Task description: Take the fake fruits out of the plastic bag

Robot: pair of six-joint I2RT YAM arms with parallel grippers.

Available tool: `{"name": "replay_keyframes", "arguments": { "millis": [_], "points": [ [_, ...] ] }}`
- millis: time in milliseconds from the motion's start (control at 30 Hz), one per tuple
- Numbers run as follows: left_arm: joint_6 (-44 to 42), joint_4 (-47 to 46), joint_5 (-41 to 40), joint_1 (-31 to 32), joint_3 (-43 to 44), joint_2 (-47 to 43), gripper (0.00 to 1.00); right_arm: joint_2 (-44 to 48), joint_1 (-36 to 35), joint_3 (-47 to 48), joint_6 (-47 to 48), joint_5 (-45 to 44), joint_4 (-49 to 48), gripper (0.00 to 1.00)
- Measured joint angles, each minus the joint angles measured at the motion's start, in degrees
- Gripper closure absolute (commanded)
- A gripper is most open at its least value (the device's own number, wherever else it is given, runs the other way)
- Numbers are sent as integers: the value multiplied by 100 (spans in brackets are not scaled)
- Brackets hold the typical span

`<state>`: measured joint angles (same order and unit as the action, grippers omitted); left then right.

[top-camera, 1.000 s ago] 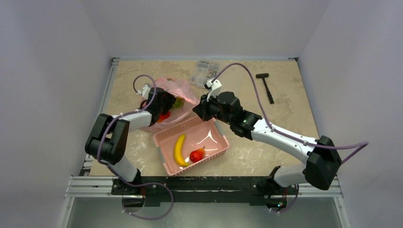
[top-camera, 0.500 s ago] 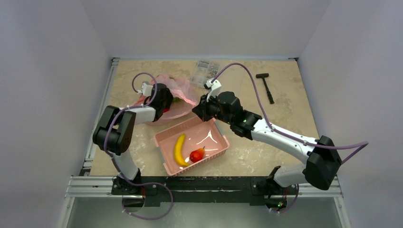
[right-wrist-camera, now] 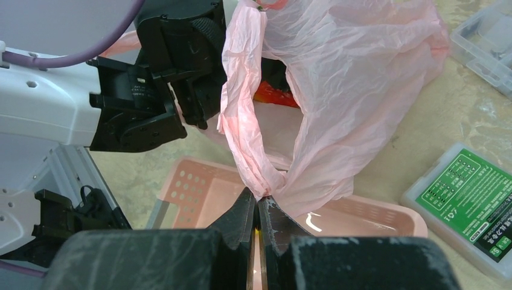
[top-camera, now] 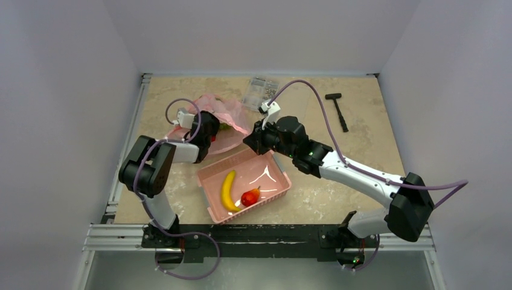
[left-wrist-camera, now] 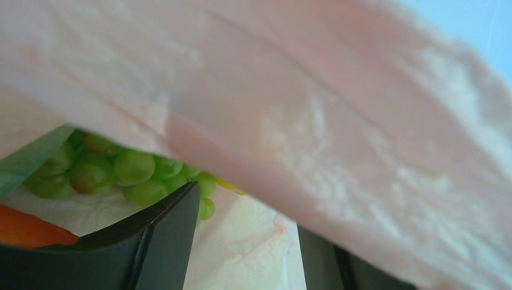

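The pink plastic bag [top-camera: 228, 113] lies at the back left, its mouth held up. My right gripper [top-camera: 249, 141] is shut on the bag's edge, seen pinched in the right wrist view [right-wrist-camera: 258, 202]. My left gripper [top-camera: 207, 134] is open inside the bag's mouth [left-wrist-camera: 247, 248], with only bag film [left-wrist-camera: 338, 103] between its fingers. A green grape bunch [left-wrist-camera: 115, 172], an orange-red piece [left-wrist-camera: 24, 229] and a yellow sliver [left-wrist-camera: 232, 186] lie in the bag ahead of it. A banana [top-camera: 227, 190] and a red fruit [top-camera: 250, 197] lie in the pink basket [top-camera: 211, 175].
The basket sits just in front of the bag, under my right gripper [right-wrist-camera: 199, 187]. A clear parts box [top-camera: 261, 90] stands behind the bag and shows in the right wrist view [right-wrist-camera: 477, 193]. A black hammer [top-camera: 338, 110] lies at the back right.
My left arm's elbow has swung inward and its gripper has shifted slightly in the bag's mouth. My right gripper has held the bag's edge still.
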<state>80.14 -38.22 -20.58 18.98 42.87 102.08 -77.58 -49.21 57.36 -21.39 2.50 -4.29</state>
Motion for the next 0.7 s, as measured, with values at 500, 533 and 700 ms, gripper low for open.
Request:
{"name": "replay_keyframes", "arguments": {
  "millis": [500,533,700],
  "points": [
    [595,2009,-846,382,1478,146,31,0,0,160,4,2,4,100],
    [686,2170,-890,391,1622,229,30,0,0,181,7,2,4,100],
    [1478,3314,-1080,393,2332,756,25,13,7,256,42,-4,13,100]
  ]
}}
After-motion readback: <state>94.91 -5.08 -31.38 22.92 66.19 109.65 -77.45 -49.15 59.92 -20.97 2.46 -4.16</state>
